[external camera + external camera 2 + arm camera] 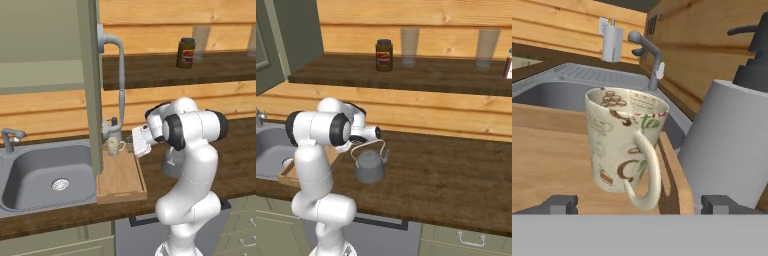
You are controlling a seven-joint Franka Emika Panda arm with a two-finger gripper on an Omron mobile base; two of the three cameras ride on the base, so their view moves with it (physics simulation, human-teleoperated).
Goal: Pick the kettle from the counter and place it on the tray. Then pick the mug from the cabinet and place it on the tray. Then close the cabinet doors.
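The cream mug point(624, 145), printed with brown marks, stands at the far end of the wooden tray point(122, 182) with its loop handle towards my hand; it also shows as the mug point(114, 146) beside the sink. My gripper point(640, 202) is open, one fingertip on each side of the mug's handle and touching nothing. The grey kettle point(370, 167) sits on the dark counter point(446, 170) to the right of the tray, behind my arm. The cabinet point(40, 75) is open, and one cabinet door point(91, 85) juts out edge-on over the tray.
A white soap pump bottle point(727, 145) stands close to the right of the mug. The sink point(45, 175) and faucet point(649, 50) lie left of the tray. A dark jar point(185, 52) and glasses stand on the upper wall shelf.
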